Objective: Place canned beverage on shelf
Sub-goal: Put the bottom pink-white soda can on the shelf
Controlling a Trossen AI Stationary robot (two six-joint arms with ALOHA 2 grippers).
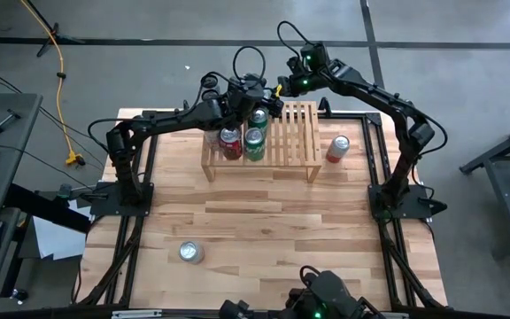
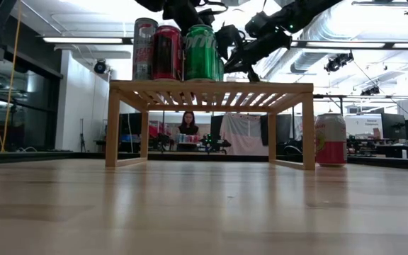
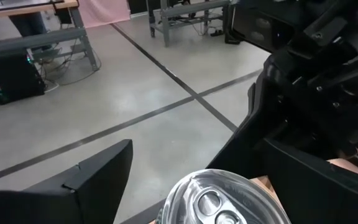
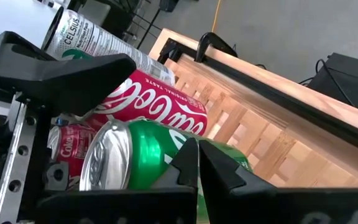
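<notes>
The light-wood shelf (image 1: 273, 142) stands at the table's far middle and also shows in the low view (image 2: 211, 88). On its left half stand a silver can (image 2: 145, 48), a red can (image 1: 230, 142) and a green can (image 1: 254, 144). More cans stand behind them, one with its silver top (image 3: 225, 199) in the left wrist view. My left gripper (image 3: 191, 143) is open just above that can, one finger on each side of the top. My right gripper (image 4: 199, 163) is shut and empty, over the shelf's far edge (image 1: 280, 89).
A pink-and-red can (image 1: 337, 148) stands on the table right of the shelf (image 2: 330, 139). Another can (image 1: 190, 252) stands near the front left. The shelf's right half (image 1: 301, 133) is bare slats. A person (image 2: 188, 126) sits in the room far behind.
</notes>
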